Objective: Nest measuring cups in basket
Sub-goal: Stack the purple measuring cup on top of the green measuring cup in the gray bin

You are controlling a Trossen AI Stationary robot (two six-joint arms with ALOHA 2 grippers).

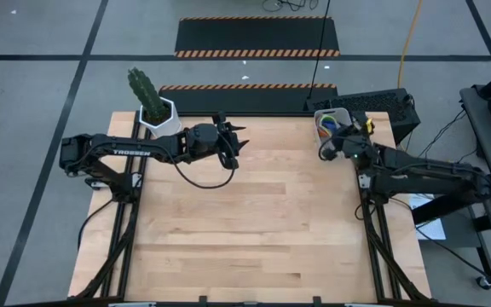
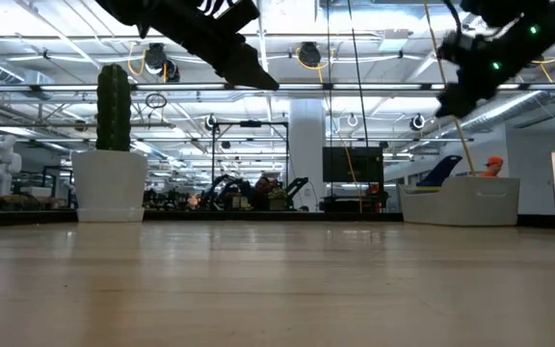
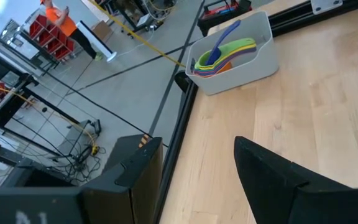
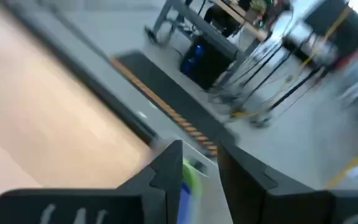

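Cups: measuring cups [image 3: 219,55] sit stacked in the basket [image 3: 244,59] at your table's far right corner | Right gripper [image 1: 326,150] – beside it, empty, fingers slightly parted | Left gripper [image 1: 237,141] – mid-table, open, parked clear.

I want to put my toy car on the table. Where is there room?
Almost the whole wooden table is bare: the middle and all of the near side. It is crowded only along the far edge, where the cactus pot fills the left corner, the basket of measuring cups the right, with both claws hovering there.
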